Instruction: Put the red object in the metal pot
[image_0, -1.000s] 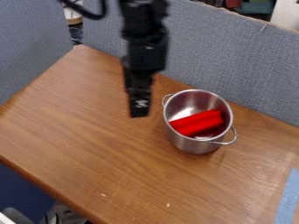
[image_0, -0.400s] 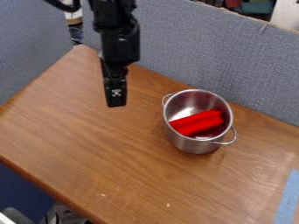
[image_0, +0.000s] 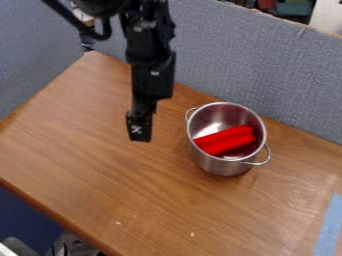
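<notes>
Red object (image_0: 230, 139) already lies inside the metal pot (image_0: 225, 150), tilted across the bowl, one end toward the far rim, the other lower toward the near side. It looked the same a second ago, so the block has not shifted. Pot sits on the right half of the wooden counter (image_0: 80, 140), one loop handle showing at its right rim, and has not moved either.

What changed is the arm. A second ago the gripper (image_0: 138, 128) hung just left of the pot, almost against its rim. Then it swung away to the left and up. Now it has dropped back down lower over the bare wood, left of the pot and clear of it, pointing straight down. The wrist also looks rolled a little compared with before.

Fingers are spread and empty, nothing between them. They are dark and small from this angle, so the gap itself is hard to make out, but nothing red or shiny is near them.

Judgement: task looks done. The block is in the pot and released, and the arm moves are just retreat or settling. Nothing left to pick up on the counter that I can see. Only risk would be the arm drifting right again and knocking the pot.
</notes>
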